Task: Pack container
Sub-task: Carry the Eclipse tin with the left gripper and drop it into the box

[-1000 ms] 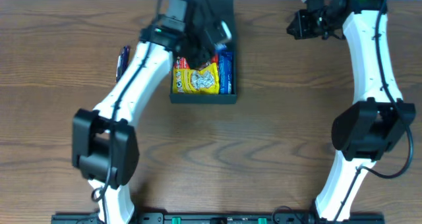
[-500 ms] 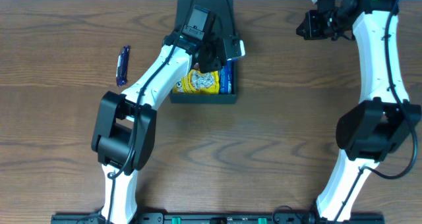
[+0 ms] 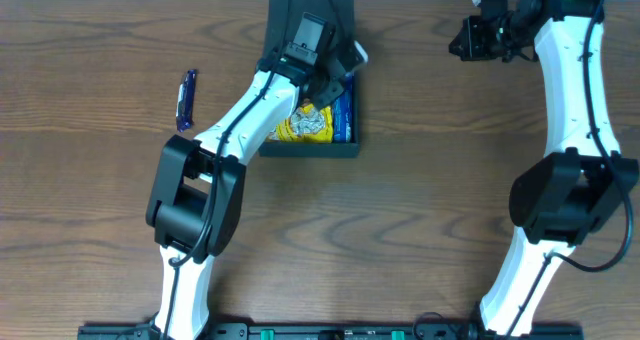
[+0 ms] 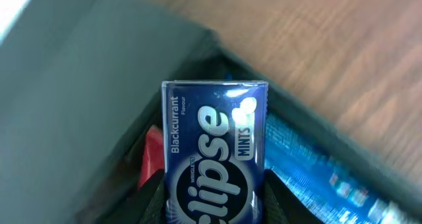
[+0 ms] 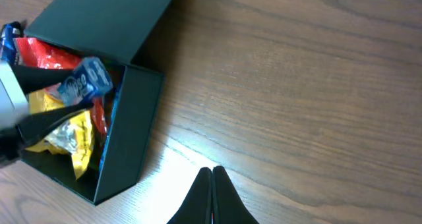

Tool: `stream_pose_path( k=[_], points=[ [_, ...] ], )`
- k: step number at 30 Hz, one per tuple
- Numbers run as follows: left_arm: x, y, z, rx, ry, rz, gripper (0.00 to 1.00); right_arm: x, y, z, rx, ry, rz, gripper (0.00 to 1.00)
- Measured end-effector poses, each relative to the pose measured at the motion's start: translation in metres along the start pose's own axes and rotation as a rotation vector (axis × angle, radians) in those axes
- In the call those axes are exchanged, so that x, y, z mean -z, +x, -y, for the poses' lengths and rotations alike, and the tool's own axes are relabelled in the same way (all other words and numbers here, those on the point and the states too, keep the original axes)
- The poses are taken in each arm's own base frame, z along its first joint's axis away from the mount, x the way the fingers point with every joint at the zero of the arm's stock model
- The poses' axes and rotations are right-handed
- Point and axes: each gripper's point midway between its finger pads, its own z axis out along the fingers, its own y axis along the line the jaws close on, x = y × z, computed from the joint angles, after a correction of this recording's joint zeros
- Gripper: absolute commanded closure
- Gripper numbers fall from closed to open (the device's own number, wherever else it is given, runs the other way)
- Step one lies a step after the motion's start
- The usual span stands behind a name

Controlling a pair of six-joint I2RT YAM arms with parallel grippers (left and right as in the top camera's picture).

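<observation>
One mint pack (image 4: 215, 138) hangs gripped in the left tool (image 4: 214, 207) over the box (image 3: 300, 151) for dropping; right tool (image 5: 211, 184) closed, empty.

Container (image 3: 308, 151): dark teal-green matte box, longer near-to-far than wide. It sits flat at the far edge of the scene, a little left of centre. It is open, with the flap lid (image 3: 340, 8) swung back on the far side and the walls upright. Inside, a yellow pack (image 3: 305, 127) lies at the near end, a blue pack (image 3: 343, 115) along the right wall, and a red pack (image 5: 43, 53) farther in.
</observation>
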Motion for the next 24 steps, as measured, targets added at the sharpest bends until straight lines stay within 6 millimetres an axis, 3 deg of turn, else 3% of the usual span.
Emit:
stream_pose_path(
  k=[9, 18, 20, 22, 24],
  points=[
    [-0.001, -0.003, 0.007, 0.559, 0.016, 0.003, 0.94, 0.000, 0.000, 0.000, 0.000, 0.000, 0.000, 0.98],
    [0.001, 0.017, 0.041, 0.754, 0.107, -0.129, 0.94, 0.000, 0.000, 0.000, 0.003, 0.000, -0.001, 0.98],
    [0.001, 0.016, 0.042, 0.767, 0.110, -0.128, 0.73, 0.000, 0.000, 0.000, 0.003, -0.001, -0.001, 0.98],
    [0.001, 0.015, 0.041, 0.772, 0.112, -0.122, 0.64, 0.000, 0.000, 0.000, 0.003, -0.001, -0.001, 0.98],
    [0.001, 0.011, 0.040, 0.772, 0.115, -0.106, 0.31, 0.000, 0.000, 0.000, 0.002, 0.000, -0.001, 0.98]
  ],
)
